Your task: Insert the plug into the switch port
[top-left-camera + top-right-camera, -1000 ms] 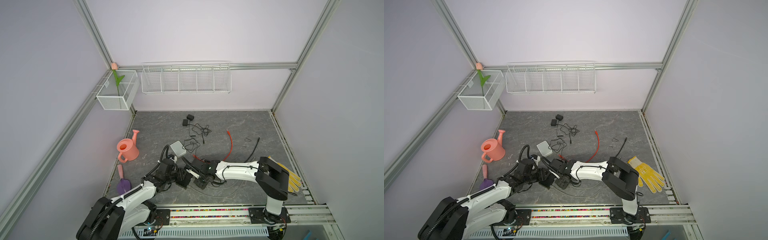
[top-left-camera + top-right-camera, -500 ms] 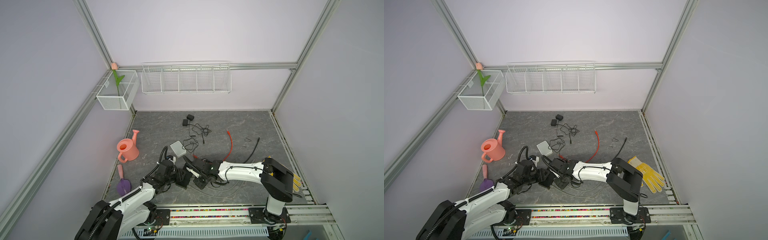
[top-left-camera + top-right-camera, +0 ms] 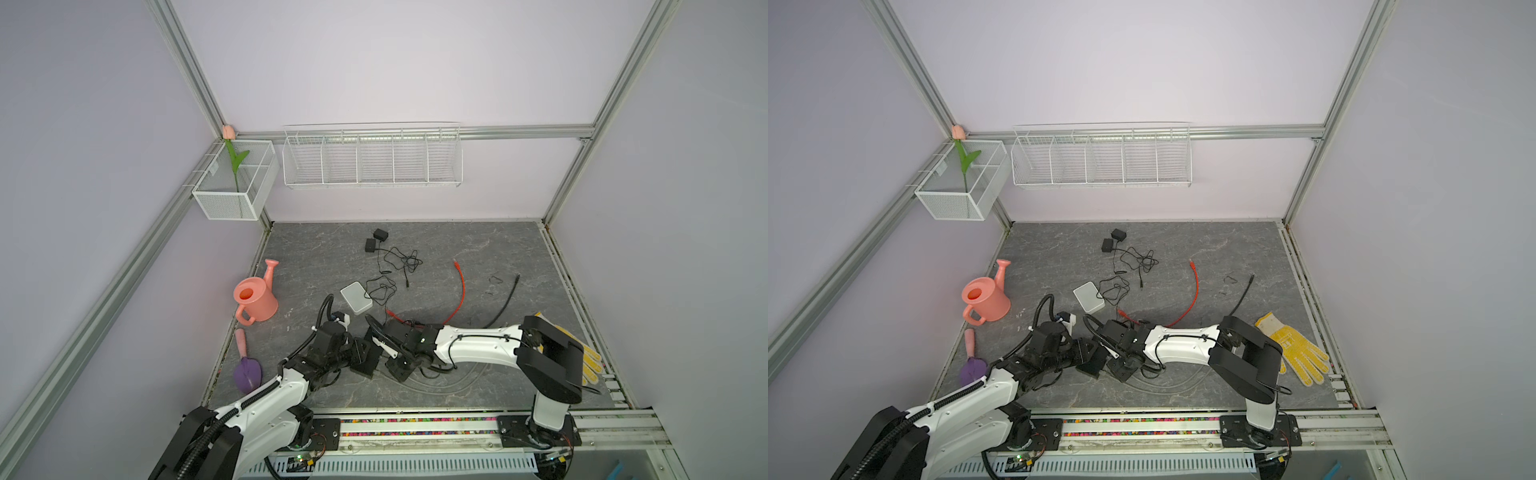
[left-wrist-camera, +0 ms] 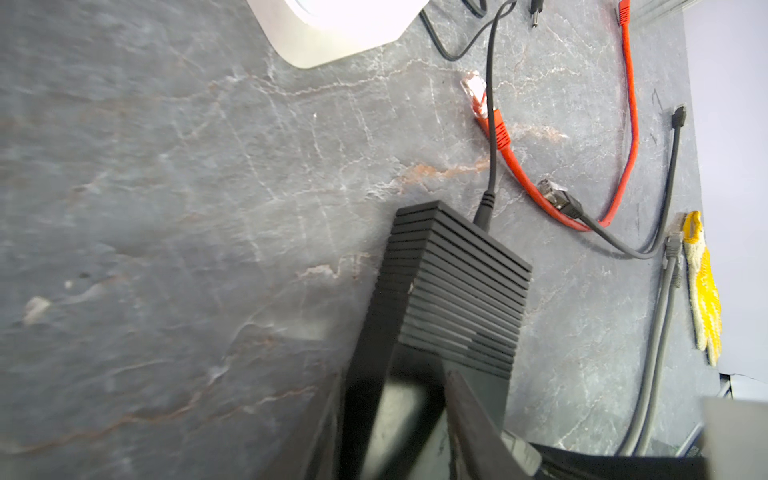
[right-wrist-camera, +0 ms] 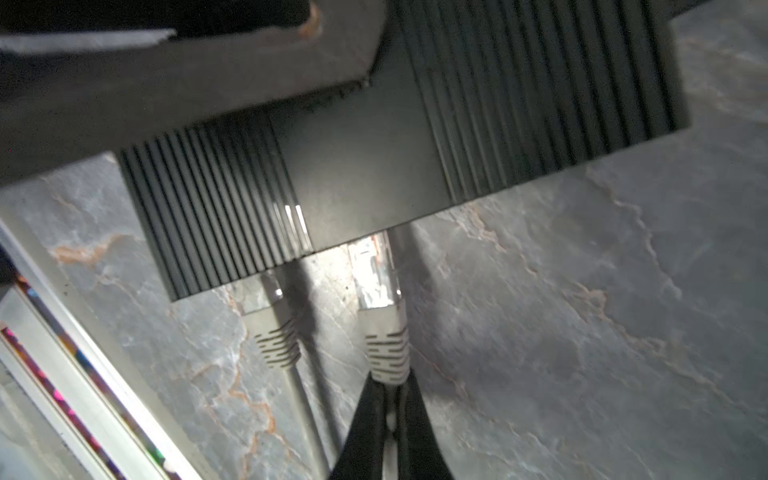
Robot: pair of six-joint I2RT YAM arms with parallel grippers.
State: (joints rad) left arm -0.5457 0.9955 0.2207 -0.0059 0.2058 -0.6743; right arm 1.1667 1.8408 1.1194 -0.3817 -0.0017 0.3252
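Note:
The switch [image 3: 368, 358] is a black ribbed box lying near the front of the table, also visible in the other top view as the switch [image 3: 1094, 365]. My left gripper [image 4: 399, 374] is shut on one end of the switch [image 4: 453, 282]. A thin black lead runs out of the far end. My right gripper [image 5: 388, 386] is shut on the grey cable just behind the plug [image 5: 376, 274]. The plug's clear tip sits at the edge of the switch [image 5: 361, 166], at a port. A second grey plug [image 5: 268, 299] sits in the port beside it.
A white box [image 3: 356, 297] and tangled black leads with adapters [image 3: 376, 241] lie behind the arms. A red cable [image 3: 460, 291] and a black cable [image 3: 505, 303] lie to the right, by the yellow glove [image 3: 588, 357]. The pink watering can [image 3: 253, 301] and purple trowel [image 3: 247, 372] are at the left.
The right arm's elbow swayed slightly and came back. Both grippers stay where they were, on the switch and on the plug's cable.

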